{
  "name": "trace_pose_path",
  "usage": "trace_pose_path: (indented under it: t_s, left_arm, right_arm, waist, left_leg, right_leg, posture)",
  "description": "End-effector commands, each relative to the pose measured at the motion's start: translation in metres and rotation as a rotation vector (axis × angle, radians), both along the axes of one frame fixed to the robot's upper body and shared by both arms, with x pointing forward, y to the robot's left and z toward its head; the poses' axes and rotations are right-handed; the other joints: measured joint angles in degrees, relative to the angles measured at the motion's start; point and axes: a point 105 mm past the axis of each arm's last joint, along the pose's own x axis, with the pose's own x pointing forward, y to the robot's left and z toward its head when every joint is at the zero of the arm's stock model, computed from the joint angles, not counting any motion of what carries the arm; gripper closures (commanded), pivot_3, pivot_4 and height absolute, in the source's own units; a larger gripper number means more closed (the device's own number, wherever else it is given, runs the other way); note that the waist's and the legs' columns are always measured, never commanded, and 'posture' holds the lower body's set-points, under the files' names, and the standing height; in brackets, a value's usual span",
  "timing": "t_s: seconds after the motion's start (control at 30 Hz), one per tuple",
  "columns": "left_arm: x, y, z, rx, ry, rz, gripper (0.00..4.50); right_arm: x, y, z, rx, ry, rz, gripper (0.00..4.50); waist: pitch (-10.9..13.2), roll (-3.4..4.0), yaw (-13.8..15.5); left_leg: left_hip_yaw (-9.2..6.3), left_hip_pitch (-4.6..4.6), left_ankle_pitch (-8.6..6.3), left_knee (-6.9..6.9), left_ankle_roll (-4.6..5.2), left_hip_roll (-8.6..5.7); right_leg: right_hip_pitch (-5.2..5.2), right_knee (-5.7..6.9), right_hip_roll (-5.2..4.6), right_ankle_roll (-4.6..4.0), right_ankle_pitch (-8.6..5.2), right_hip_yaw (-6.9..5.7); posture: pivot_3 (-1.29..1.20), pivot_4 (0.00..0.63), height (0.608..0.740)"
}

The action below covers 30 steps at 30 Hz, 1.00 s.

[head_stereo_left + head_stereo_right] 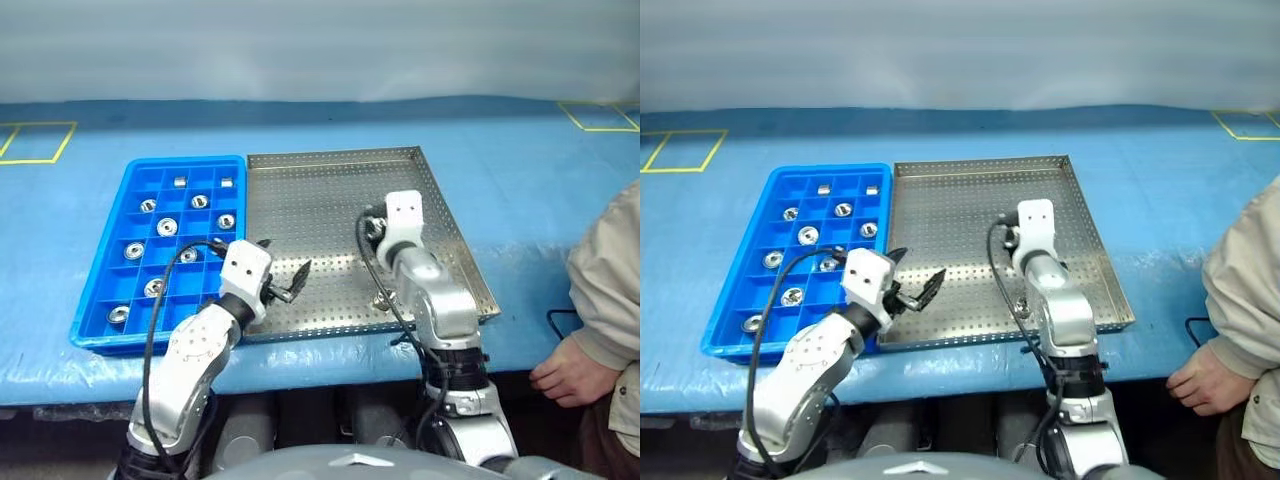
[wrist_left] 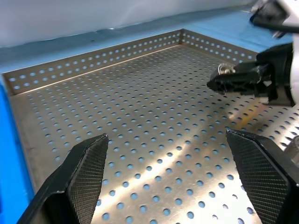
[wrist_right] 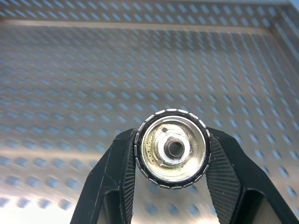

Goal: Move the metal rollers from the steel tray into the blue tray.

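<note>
The right gripper (image 3: 171, 154) is clamping a roller (image 3: 172, 148) between its two fingers, the hollow centre facing the wrist camera and the knurled rim bearing on both pads. It is holding the roller just above the steel tray (image 1: 300, 190), toward the tray's 3 o'clock side. The left gripper (image 1: 283, 277) is hanging with its jaws spread wide and empty, low over the steel tray's 7 o'clock corner, just beside the blue tray (image 1: 100, 290).

The blue tray, lying at 9 o'clock of the steel tray and touching it, is already carrying rollers in many of its compartments, so the step in hand is, I judge, the carry across. Doing it well means keeping the squeeze steady, since a round rim can slip sideways from flat pads. The lift should be clearing both rims before the arm is swinging toward 9 o'clock. An empty compartment should be chosen, and the left arm is standing in that path, so it should be giving way or taking the roller over.
</note>
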Motion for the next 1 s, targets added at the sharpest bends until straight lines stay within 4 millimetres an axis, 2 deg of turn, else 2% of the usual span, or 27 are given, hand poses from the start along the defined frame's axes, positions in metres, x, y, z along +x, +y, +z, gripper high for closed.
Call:
trace_pose_path:
  t_s: [0.03, 0.17, 0.4, 0.67, 1.0]
  left_arm:
    - [-0.007, 0.009, 0.025, -0.018, -0.111, 0.049, 0.11]
    - [-0.02, 0.021, 0.028, 0.046, -0.156, 0.107, 0.11]
    - [-0.04, 0.037, 0.027, 0.058, -0.136, 0.218, 0.11]
    - [-0.052, 0.043, 0.023, 0.064, -0.101, 0.28, 0.11]
    - [-0.049, 0.04, 0.022, 0.064, -0.087, 0.253, 0.11]
  right_arm:
    - [-0.007, 0.035, 0.024, 0.007, -0.066, 0.162, 2.76]
    - [-0.017, 0.073, 0.035, -0.011, -0.094, 0.34, 2.76]
    - [-0.03, 0.112, 0.034, -0.013, -0.083, 0.519, 2.76]
    - [-0.038, 0.123, 0.017, -0.017, -0.027, 0.598, 2.76]
    - [-0.052, 0.122, -0.004, -0.004, 0.064, 0.63, 2.76]
  waist:
    - [-0.01, -0.01, 1.18]
    - [0.0, -0.02, 3.58]
    - [0.01, -0.03, 6.56]
    - [0.02, -0.03, 10.5]
    - [0.02, -0.02, 13.98]
  left_leg:
    - [-0.03, 0.0, 0.0, -0.02, 0.0, 0.01]
    - [-0.1, -0.09, 0.0, -0.05, -0.01, -0.03]
    - [-0.11, -0.11, -0.01, 0.0, 0.01, -0.1]
    - [-0.21, -0.16, 0.01, -0.02, -0.02, -0.03]
    - [-0.21, -0.22, 0.0, -0.03, -0.04, -0.03]
  right_leg:
    - [0.0, 0.0, 0.0, -0.03, -0.01, -0.04]
    - [0.01, -0.08, -0.12, -0.19, 0.04, -0.17]
    - [0.05, -0.17, -0.23, -0.06, -0.07, -0.22]
    - [0.01, -0.15, -0.16, -0.32, -0.25, -0.41]
    - [-0.03, -0.19, -0.15, -0.32, -0.27, -0.46]
  posture:
    - [0.26, 0.15, 0.74]
    - [0.33, 0.15, 0.74]
    - [0.45, 0.15, 0.74]
    - [0.51, 0.15, 0.74]
    - [0.49, 0.15, 0.74]
